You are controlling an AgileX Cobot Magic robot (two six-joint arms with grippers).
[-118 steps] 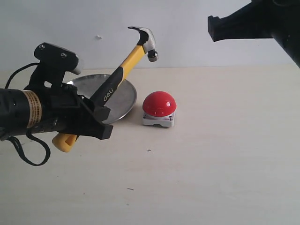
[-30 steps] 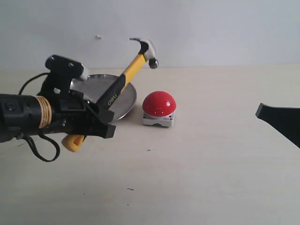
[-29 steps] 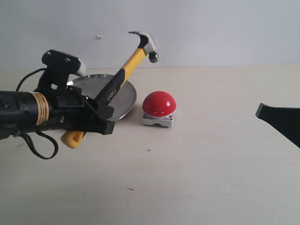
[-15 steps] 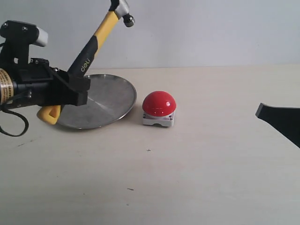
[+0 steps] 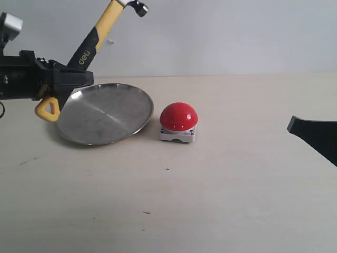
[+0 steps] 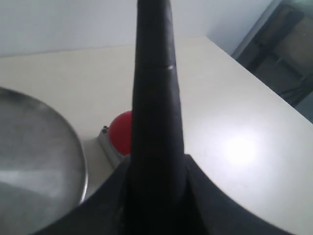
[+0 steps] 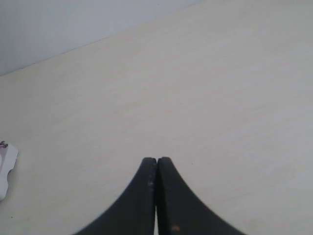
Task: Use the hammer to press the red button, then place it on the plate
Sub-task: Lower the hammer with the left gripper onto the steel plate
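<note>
My left gripper is shut on the hammer, holding its black grip at the far left, above the plate's left rim. The yellow handle slants up to the right, and the steel head sits at the top edge of the exterior view. The yellow end with its triangular hole hangs below the gripper. In the left wrist view the black handle fills the middle and hides part of the red button. The red button sits on its white base just right of the steel plate. My right gripper is shut and empty over bare table.
A dark part of the right arm juts in at the right edge of the exterior view. A pale wall stands behind the cream table. A corner of the button's white base shows in the right wrist view.
My left gripper has lifted the hammer up and to the left, over the plate's left side. The right arm has dropped from the top right to the right edge.
</note>
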